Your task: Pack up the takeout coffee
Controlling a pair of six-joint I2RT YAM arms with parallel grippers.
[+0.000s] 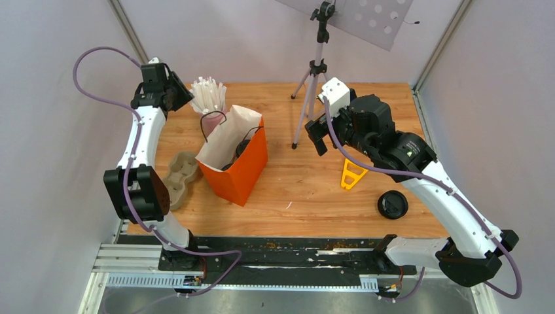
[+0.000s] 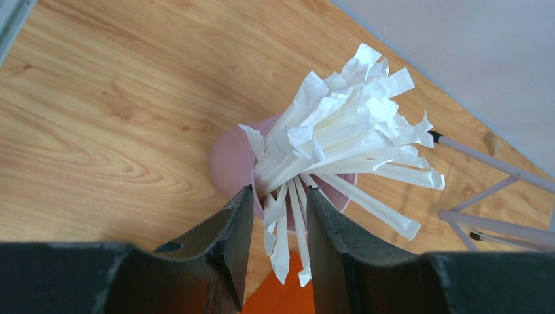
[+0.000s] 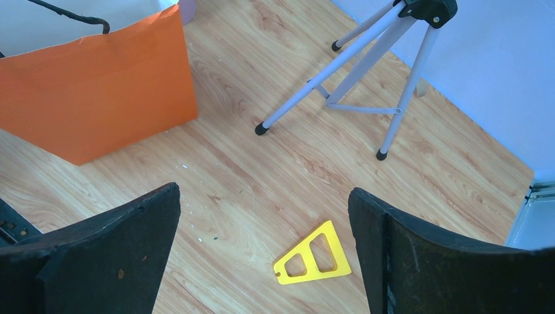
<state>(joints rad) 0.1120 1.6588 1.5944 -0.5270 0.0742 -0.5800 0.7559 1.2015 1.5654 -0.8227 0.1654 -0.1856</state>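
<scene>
An orange paper bag (image 1: 245, 170) stands open left of the table's middle. A dark round shape (image 1: 242, 148) shows inside it; I cannot tell whether that is the takeout coffee. A black round lid (image 1: 393, 204) lies alone at the front right. My left gripper (image 2: 280, 193) is at the pink cup (image 2: 232, 163) of white wrapped sticks (image 2: 340, 124). Its jaws stand apart, with a few sticks hanging loose between them. My right gripper (image 3: 264, 190) hovers wide open and empty over bare wood right of the bag.
A grey-brown pulp cup tray (image 1: 180, 176) lies left of the bag. A yellow triangular piece (image 3: 314, 261) lies below the right gripper. A tripod (image 1: 314, 72) stands at the back middle. The pink cup (image 1: 211, 122) is just behind the bag.
</scene>
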